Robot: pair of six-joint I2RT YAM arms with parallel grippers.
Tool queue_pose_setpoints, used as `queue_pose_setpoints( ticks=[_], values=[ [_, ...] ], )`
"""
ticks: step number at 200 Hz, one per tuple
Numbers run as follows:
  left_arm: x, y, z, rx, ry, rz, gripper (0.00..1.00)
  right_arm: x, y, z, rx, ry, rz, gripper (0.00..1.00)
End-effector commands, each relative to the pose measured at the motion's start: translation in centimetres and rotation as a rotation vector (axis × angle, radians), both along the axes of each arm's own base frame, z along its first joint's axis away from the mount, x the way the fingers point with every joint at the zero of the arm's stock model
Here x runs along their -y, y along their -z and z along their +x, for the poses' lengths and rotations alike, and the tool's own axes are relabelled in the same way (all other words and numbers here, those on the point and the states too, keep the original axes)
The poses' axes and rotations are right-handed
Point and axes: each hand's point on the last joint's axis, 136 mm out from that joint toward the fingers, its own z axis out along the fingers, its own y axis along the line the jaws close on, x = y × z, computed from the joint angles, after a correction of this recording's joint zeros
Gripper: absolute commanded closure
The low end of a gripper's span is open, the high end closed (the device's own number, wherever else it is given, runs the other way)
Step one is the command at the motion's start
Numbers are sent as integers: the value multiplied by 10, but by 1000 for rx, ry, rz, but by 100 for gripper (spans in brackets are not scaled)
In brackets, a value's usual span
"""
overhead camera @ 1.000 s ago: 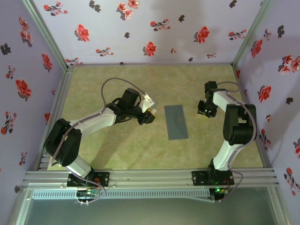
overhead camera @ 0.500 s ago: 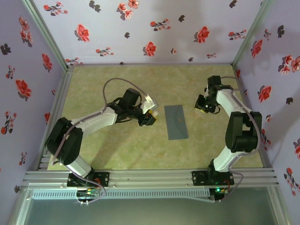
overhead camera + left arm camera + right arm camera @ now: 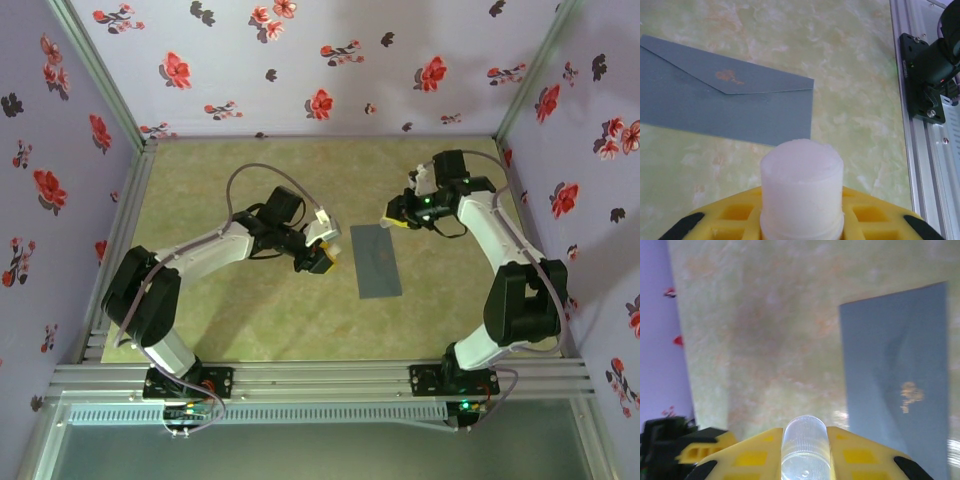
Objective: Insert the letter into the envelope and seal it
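Envelope (image 3: 376,260): lies flat on the bench (image 3: 250,180) at the centre of the top view, long side running up and down. Its pointed flap (image 3: 725,75) is folded down over the body.
Left gripper (image 3: 318,258): just left of the envelope, clamped on a white stick (image 3: 801,185) whose bare end faces the envelope.
Right gripper (image 3: 398,220): by the envelope's upper right corner, clamped on a clear ribbed cap (image 3: 805,440).
Step in hand: probably putting the cap back on the stick.
How to do it well: the cap likely needs lining up with the stick's bare end first. Then push the cap straight over that end while the stick is steadied.
Risk: the cap may meet the stick off line and smear the glue.
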Motion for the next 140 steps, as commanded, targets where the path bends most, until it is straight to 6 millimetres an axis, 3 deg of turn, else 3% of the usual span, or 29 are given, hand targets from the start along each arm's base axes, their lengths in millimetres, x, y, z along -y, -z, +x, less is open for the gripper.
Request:
queue_pose_setpoints(
  ticks=[1, 59, 140],
  values=[
    [4, -15, -9, 13, 65, -44, 100, -30, -38, -11, 38, -102, 163, 78],
    [5, -18, -9, 10, 63, -51, 100, -68, -44, -46, 11, -270, 263, 79],
    [7, -23, -6, 13, 54, -62, 100, -87, -38, -71, -9, -344, 284, 80]
  ],
)
